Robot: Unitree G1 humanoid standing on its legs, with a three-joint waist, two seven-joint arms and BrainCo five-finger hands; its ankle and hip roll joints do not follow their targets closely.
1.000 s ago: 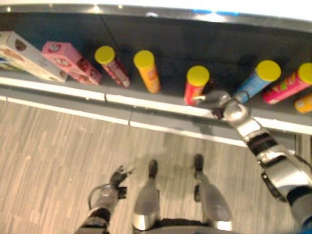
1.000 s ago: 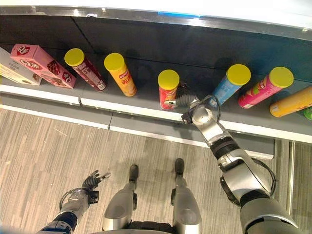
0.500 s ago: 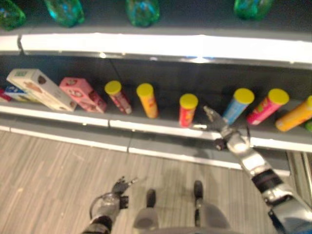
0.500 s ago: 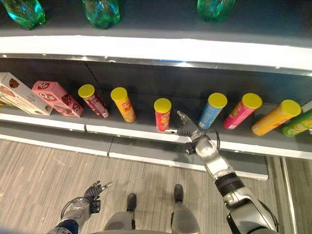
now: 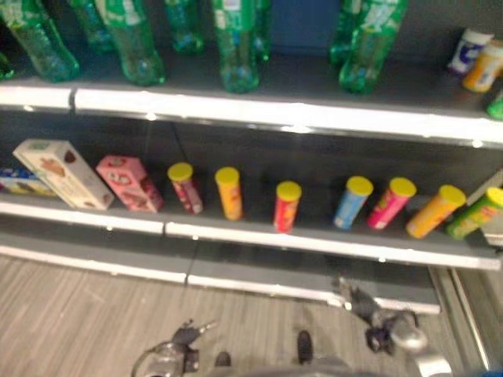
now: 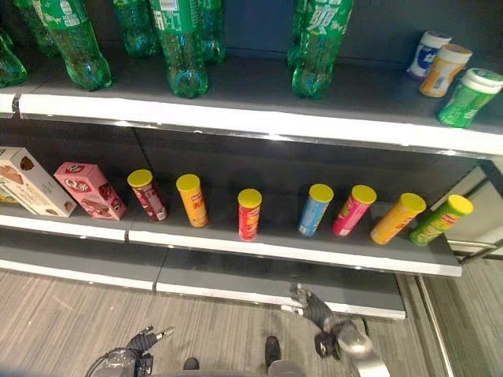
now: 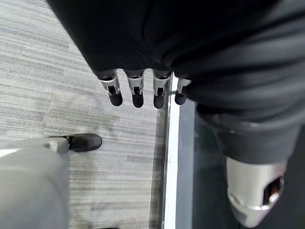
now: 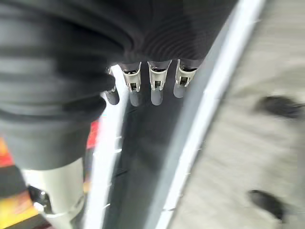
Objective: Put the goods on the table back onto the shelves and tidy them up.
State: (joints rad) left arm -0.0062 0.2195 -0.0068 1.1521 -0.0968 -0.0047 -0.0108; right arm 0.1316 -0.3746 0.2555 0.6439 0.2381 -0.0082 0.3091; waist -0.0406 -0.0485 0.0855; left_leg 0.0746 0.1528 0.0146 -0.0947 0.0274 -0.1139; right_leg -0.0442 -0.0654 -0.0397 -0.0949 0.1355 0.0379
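Note:
A row of yellow-lidded tube cans stands upright on the middle shelf (image 6: 259, 253): dark red (image 6: 147, 194), orange (image 6: 192, 199), red (image 6: 249, 214), blue (image 6: 315, 209), pink (image 6: 352, 210), yellow-orange (image 6: 397, 217) and green (image 6: 438, 219). My right hand (image 6: 314, 308) hangs low in front of the bottom shelf, below and right of the red can, fingers (image 8: 152, 88) straight and holding nothing. Low at the left over the floor, my left hand (image 6: 141, 343) is relaxed and empty, its fingers (image 7: 136, 93) straight.
A pink box (image 6: 89, 190) and a white box (image 6: 30, 181) lean at the left of the can shelf. Green bottles (image 6: 182, 47) and small jars (image 6: 444, 69) fill the upper shelf. Grey wood-look floor (image 6: 63, 330) lies in front of the low dark bottom shelf (image 6: 236, 275).
The camera has tilted up, bringing the upper bottle shelf into view. My right hand has drawn back from the red can at about the same height. The left hand has stayed put.

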